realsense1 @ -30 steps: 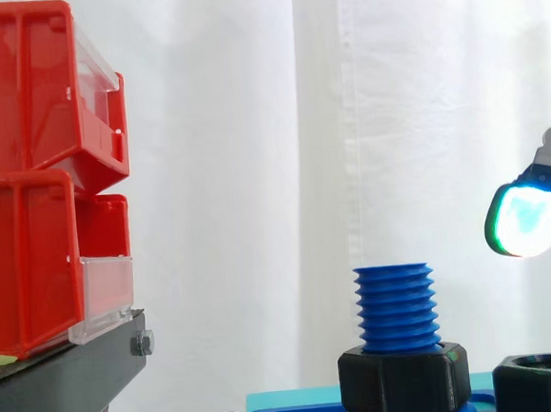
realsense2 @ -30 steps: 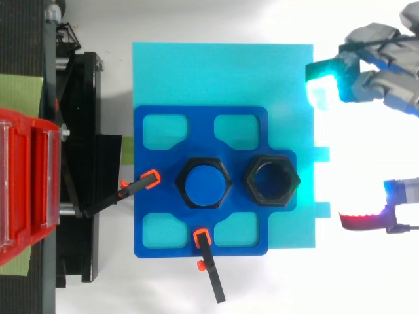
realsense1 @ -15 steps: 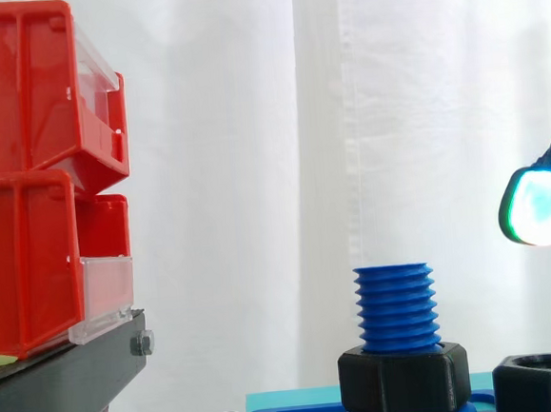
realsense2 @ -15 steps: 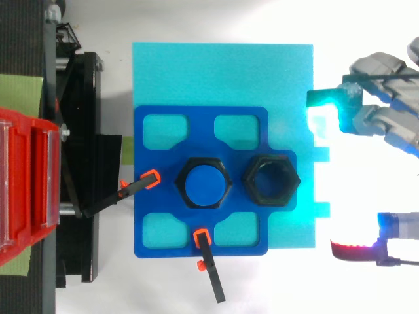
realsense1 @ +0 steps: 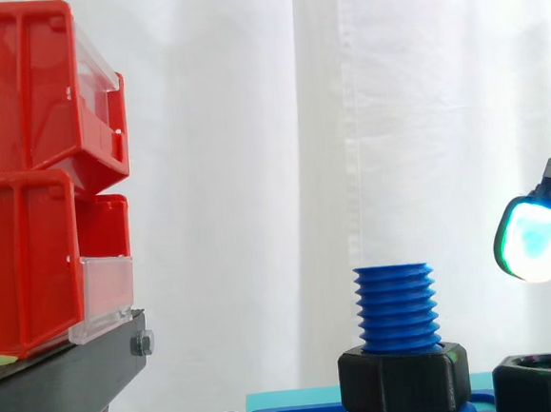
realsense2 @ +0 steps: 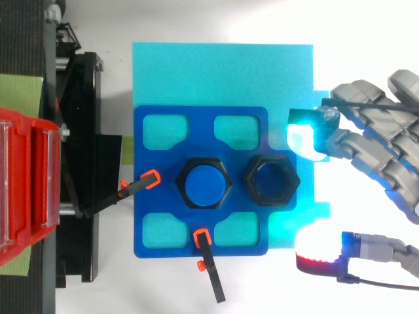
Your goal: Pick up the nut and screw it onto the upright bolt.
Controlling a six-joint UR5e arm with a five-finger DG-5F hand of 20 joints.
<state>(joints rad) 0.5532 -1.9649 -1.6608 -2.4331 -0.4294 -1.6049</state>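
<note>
You are working in front of a white curtain (realsense1: 254, 169), on a white tabletop (realsense2: 222, 19). It carries a cyan base plate (realsense2: 222, 72) with a dark blue fixture (realsense2: 150, 222) on top. Across the fixture from the hand (realsense2: 376, 140), two red bins (realsense1: 25, 178) are stacked on a black stand (realsense1: 69, 375).

The hand is released, with its fingers spread and nothing in them. Its cyan fingertip (realsense2: 304, 137) is over the fixture's nearest edge.

You have one blue bolt (realsense1: 395, 306), standing upright. There are two black hex nuts. The seated nut (realsense1: 404, 379) rings the bolt's foot. The loose nut (realsense2: 272, 180) sits in the fixture between the bolt and the hand, lower than the glowing pad. Two orange-tipped clamps (realsense2: 147, 180) grip the fixture beyond the bolt.
</note>
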